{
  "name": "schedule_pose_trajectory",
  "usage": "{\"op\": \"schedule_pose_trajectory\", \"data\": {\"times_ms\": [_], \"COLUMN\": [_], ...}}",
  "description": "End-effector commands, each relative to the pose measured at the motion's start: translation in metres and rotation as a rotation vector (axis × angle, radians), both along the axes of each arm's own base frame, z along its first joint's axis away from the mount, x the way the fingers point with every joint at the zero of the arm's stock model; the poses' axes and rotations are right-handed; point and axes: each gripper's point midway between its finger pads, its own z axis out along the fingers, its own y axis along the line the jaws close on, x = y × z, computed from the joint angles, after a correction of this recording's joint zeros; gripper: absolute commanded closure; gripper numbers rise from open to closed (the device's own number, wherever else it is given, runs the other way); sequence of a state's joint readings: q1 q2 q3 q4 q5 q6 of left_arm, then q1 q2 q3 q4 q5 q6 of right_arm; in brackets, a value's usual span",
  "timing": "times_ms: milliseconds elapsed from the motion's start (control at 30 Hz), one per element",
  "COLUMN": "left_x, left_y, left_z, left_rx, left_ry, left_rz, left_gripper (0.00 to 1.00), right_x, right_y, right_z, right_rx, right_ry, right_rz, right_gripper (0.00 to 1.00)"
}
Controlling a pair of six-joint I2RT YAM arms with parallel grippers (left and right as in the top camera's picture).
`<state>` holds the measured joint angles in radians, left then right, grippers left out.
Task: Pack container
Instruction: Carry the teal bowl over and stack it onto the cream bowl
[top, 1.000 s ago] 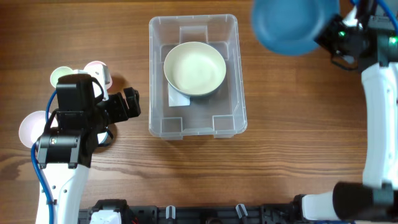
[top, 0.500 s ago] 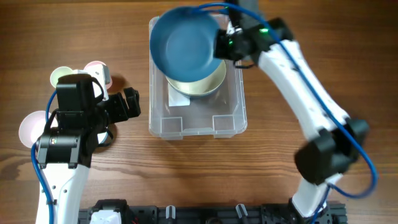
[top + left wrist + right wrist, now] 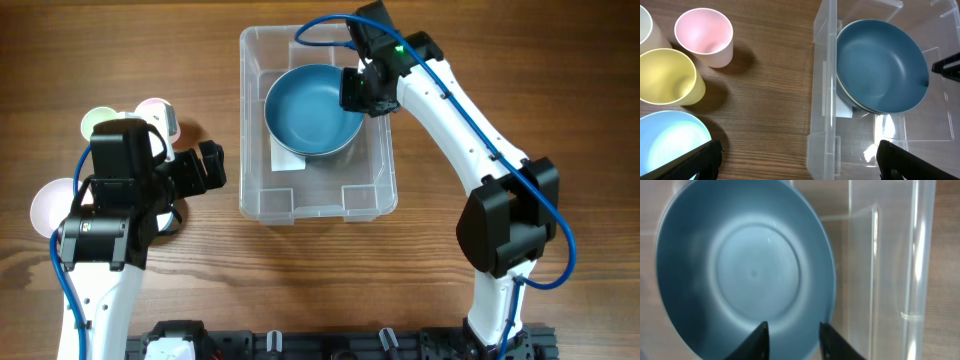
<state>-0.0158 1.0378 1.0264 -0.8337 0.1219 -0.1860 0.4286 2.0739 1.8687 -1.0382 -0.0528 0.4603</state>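
Two stacked bowls (image 3: 882,67) in container (image 3: 821,75), left-wrist view

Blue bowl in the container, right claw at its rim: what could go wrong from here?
1. The right claw straddles the rim of the blue bowl, jaws only partly apart; lifting now could drag the bowl up.
2. The bowl rests on a pale bowl, seemingly off-centre; it may rock.
3. The container wall is close beside the claw; a sideways exit could nudge it.

In container (image 3: 320,190), blue bowl (image 3: 310,108) blocks far end; near end free; right gripper (image 3: 352,90) over bowl rim.
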Motion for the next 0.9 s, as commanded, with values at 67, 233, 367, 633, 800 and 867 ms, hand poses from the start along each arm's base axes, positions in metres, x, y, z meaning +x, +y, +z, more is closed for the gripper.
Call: {"op": "schedule_pose_trajectory", "data": {"times_ms": [67, 233, 367, 633, 800, 867], "left_x": [0.002, 0.002, 0.0, 0.0, -0.001, -0.002], "left_y": [-0.002, -0.002, -0.002, -0.002, -0.002, -0.002], "left_z": [0.007, 0.007, 0.005, 0.005, 0.004, 0.003], "left_rx": [-0.015, -0.015, -0.015, -0.015, -0.015, -0.015], "left_ry": [-0.016, -0.013, -0.005, -0.002, 0.002, 0.006], "left_rz": [-0.002, -0.002, -0.002, -0.002, -0.002, -0.002], "left_gripper": [0.0, 0.0, 0.0, 0.0, 0.0, 0.0], "right_x": [-0.035, -0.071, -0.09, -0.1, -0.078, -0.07], "right_y": [0.031, 0.057, 0.065, 0.053, 0.058, 0.063], "right_z": [0.023, 0.015, -0.004, -0.055, -0.06, -0.057], "right_rx": [0.073, -0.014, -0.055, -0.092, -0.102, -0.086], "right_ry": [0.014, 0.036, 0.082, 0.143, 0.043, 0.005], "right_rz": [0.331, 0.526, 0.567, 0.513, 0.473, 0.469], "right_gripper": [0.96, 0.96, 0.96, 0.96, 0.96, 0.95]}}
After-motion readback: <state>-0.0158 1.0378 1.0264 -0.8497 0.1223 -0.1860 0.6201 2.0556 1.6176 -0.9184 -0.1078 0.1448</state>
